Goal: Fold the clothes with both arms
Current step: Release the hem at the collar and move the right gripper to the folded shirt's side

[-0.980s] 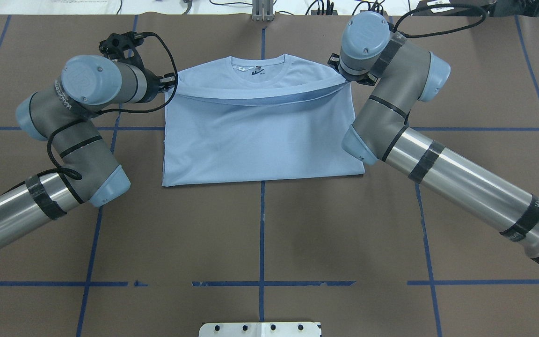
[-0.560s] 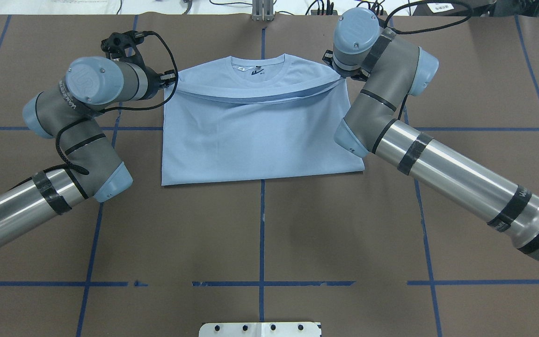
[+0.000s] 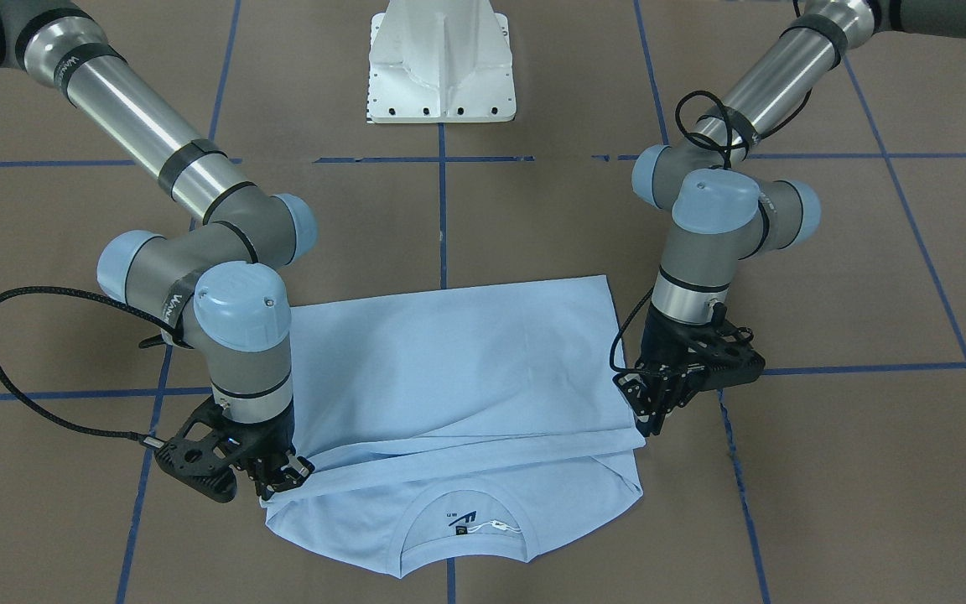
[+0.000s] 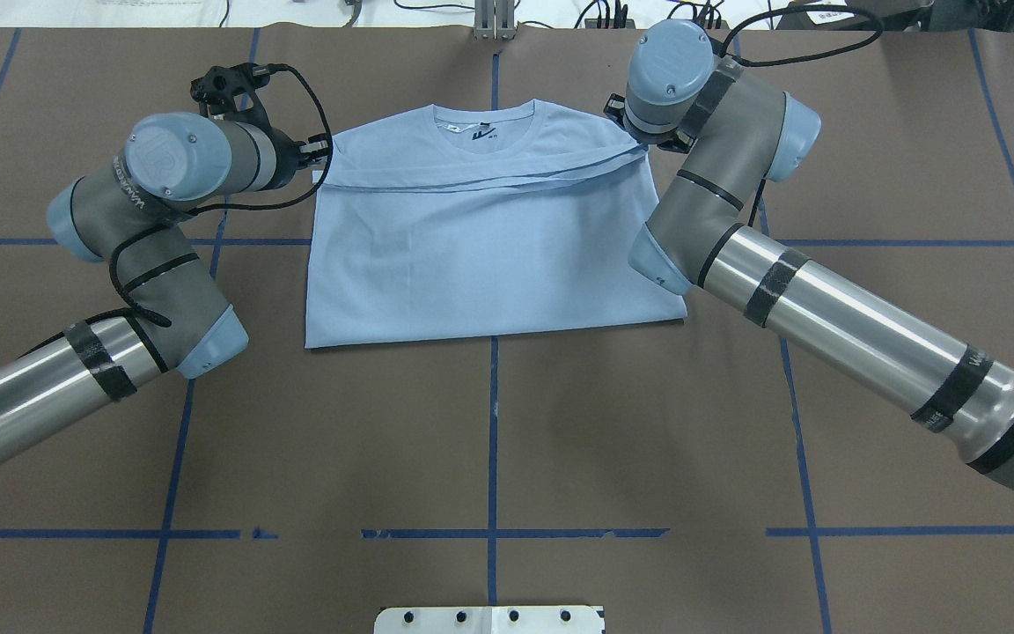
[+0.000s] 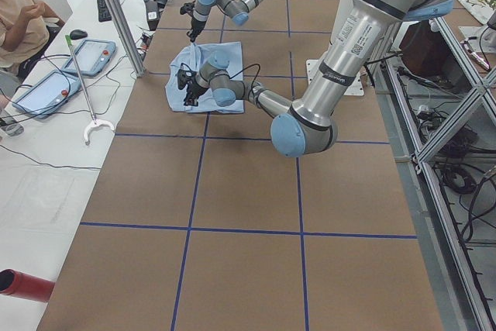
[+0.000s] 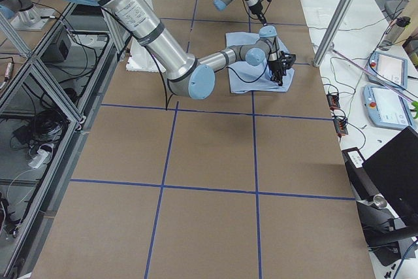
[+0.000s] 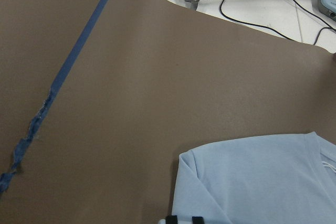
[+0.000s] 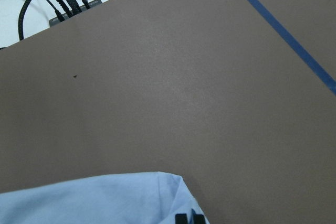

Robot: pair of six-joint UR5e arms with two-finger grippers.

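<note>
The clothes are a light blue t-shirt (image 4: 489,255) lying on the brown table, its lower half folded up toward the collar (image 4: 485,123). The hem edge runs across the chest just below the dark neck label (image 3: 462,520). My left gripper (image 4: 318,163) is opening on the hem's corner at the shirt's left shoulder; in the front view it (image 3: 646,419) is at that corner low over the cloth. My right gripper (image 4: 643,145) is shut on the opposite hem corner, and the front view shows it (image 3: 282,485) close to the table. Each wrist view shows only a shirt corner (image 7: 262,177) (image 8: 94,198).
The white pedestal base (image 3: 441,63) stands at the robot's side of the table. Blue tape lines (image 4: 491,440) grid the brown surface. Beyond the far edge are cables, tablets (image 5: 89,56), a reacher tool (image 5: 81,87) and a seated person (image 5: 23,13).
Both grippers have carried the hem a little farther toward the collar and lower. The sagging fold edge now lies flatter on the chest. The right arm has swung slightly inward.
</note>
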